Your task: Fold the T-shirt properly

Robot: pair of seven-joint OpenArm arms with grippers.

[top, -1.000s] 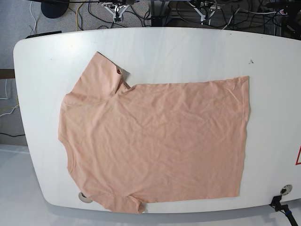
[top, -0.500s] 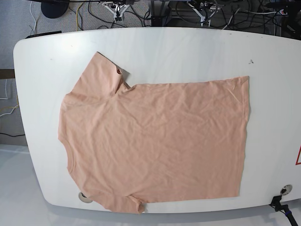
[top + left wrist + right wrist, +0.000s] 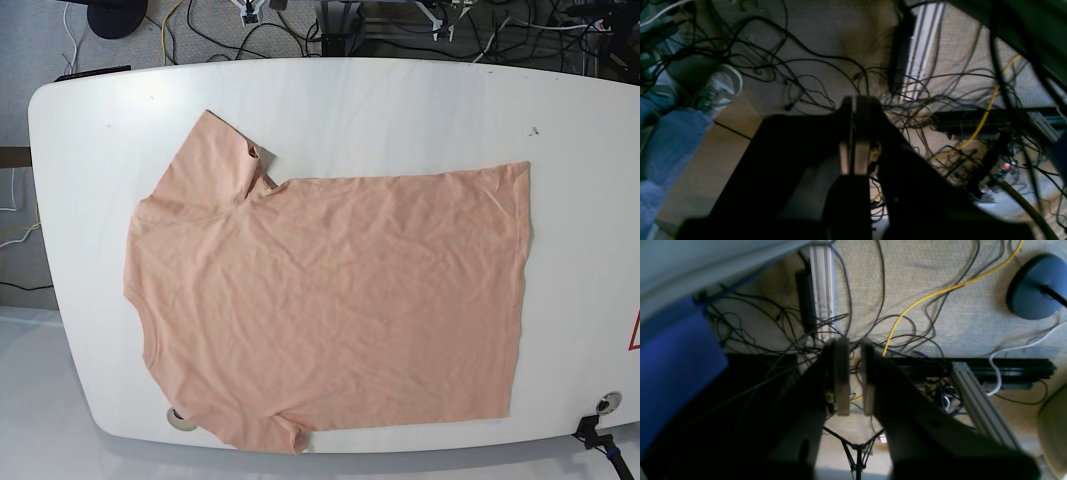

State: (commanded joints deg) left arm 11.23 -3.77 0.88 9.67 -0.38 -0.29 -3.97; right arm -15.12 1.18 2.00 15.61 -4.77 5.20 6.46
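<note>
The T-shirt (image 3: 330,300) lies spread flat on the white table (image 3: 400,110), peach, lightly wrinkled, collar end to the left and hem to the right. One sleeve (image 3: 212,150) points to the far left corner; the other (image 3: 268,436) is bunched at the near edge. Both grippers hang beyond the table's far side, over the floor cables, well away from the cloth. In the left wrist view my left gripper (image 3: 853,133) has its pads pressed together, holding nothing. In the right wrist view my right gripper (image 3: 855,376) shows a narrow gap between its pads, with nothing in it.
Two round holes sit in the tabletop near the front edge (image 3: 182,418) (image 3: 607,403), with a black clamp (image 3: 592,433) by the right one. Tangled cables and aluminium rails (image 3: 821,283) cover the floor. A person's jeans leg and shoe (image 3: 718,88) are in the left wrist view.
Both grippers have drawn back toward the top edge of the base view and now barely show there. The T-shirt has not moved.
</note>
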